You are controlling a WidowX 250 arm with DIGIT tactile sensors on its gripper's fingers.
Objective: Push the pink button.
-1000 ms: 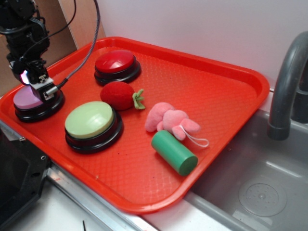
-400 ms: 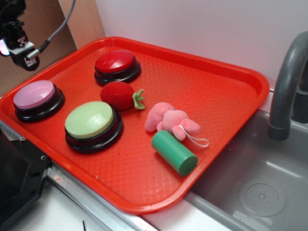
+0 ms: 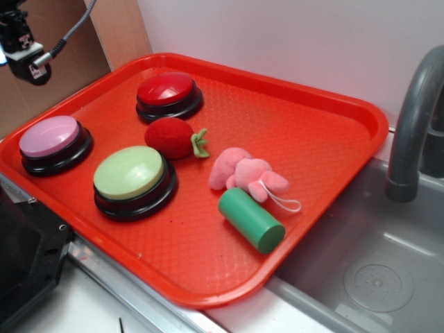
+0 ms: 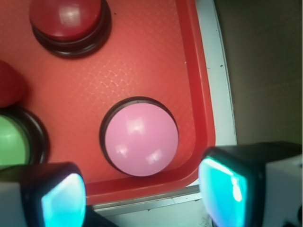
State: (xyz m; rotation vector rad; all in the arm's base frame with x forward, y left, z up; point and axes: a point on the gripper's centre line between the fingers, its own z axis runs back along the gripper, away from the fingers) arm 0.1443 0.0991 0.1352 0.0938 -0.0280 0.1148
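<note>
Pink button (image 3: 49, 136) (image 4: 141, 139): round, dome facing up, no long axis, in the red tray's (image 3: 326, 149) left corner, beside the green button (image 3: 130, 173). Gripper (image 4: 142, 198) at upper left of the exterior frame, clear of it, jaws spread

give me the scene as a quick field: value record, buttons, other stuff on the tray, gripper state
surface: red tray beside a grey sink
pink button: near the tray's corner, nothing touching it
red button: toward the tray's back edge
green button: toward the tray's front edge
other items: red plush strawberry, pink plush toy, green cylinder
gripper: raised above the pink button, off to one side, fingers apart, holding nothing
faucet: over the sink
</note>
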